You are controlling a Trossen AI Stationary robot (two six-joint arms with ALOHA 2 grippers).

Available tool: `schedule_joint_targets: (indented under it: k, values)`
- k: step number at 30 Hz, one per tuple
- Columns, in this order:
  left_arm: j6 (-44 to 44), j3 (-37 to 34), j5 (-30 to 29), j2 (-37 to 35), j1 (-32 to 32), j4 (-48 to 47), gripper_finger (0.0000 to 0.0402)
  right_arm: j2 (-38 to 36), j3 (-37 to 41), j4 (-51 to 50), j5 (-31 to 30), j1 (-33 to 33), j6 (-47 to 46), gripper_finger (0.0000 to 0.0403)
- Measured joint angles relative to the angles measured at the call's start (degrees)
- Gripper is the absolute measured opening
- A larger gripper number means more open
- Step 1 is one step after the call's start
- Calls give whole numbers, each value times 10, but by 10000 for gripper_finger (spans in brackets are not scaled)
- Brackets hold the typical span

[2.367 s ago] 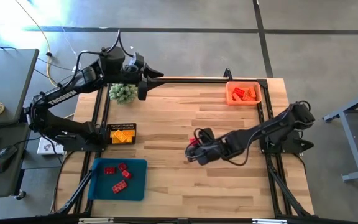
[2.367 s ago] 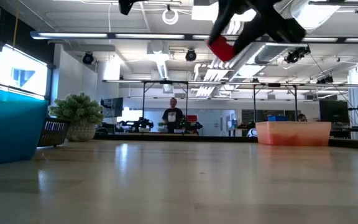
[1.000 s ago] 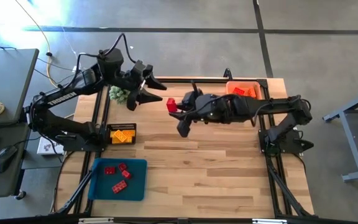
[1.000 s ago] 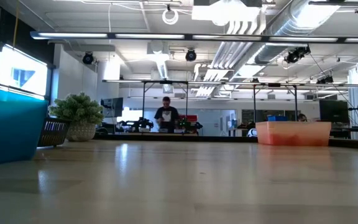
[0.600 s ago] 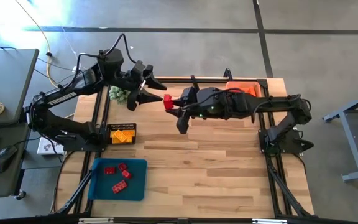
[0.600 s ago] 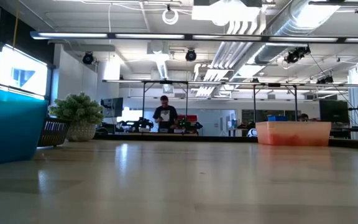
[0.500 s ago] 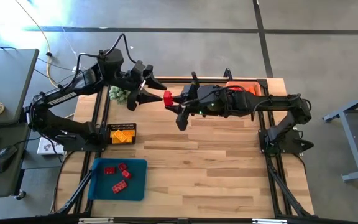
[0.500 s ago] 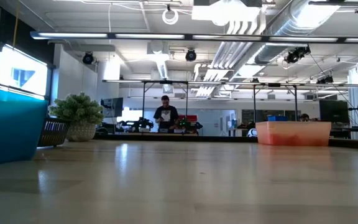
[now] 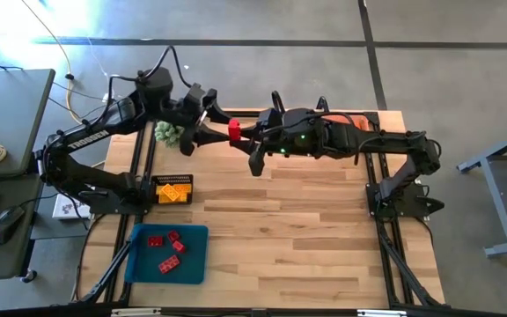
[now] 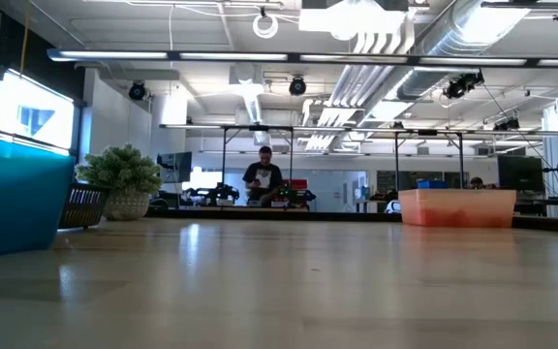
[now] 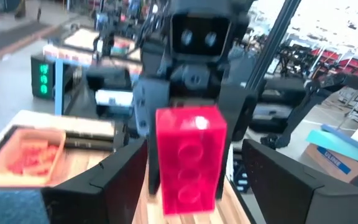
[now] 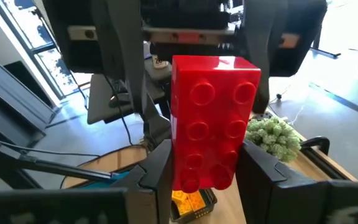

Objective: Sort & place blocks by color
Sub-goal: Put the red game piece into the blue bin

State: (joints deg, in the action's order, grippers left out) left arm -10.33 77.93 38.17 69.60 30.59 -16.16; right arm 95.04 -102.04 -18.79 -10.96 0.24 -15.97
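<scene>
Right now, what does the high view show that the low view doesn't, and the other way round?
Only the high view shows both arms meeting above the table's far side: the right gripper is shut on a red block and holds it out between the open fingers of the left gripper. It also shows the blue tray's red blocks and the yellow blocks. Only the low view shows the room behind, with a person at a bench; no arm appears there. Both show the green plant ball, the orange tray and the wooden table.
</scene>
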Motion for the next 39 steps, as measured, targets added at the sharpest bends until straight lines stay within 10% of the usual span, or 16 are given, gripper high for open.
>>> schedule_joint_targets:
  k: [19, 34, 39]
  values:
    - [-2, 0, -1, 39, 0, 77, 247, 3, 0, 18, -2, -6, 10, 111]
    - [-3, 0, -3, 38, 1, 80, 114, 3, 0, 15, 4, -25, 19, 111]
    - [3, 0, -11, 38, 1, 50, 114, 3, 1, 7, 17, -37, 18, 191]
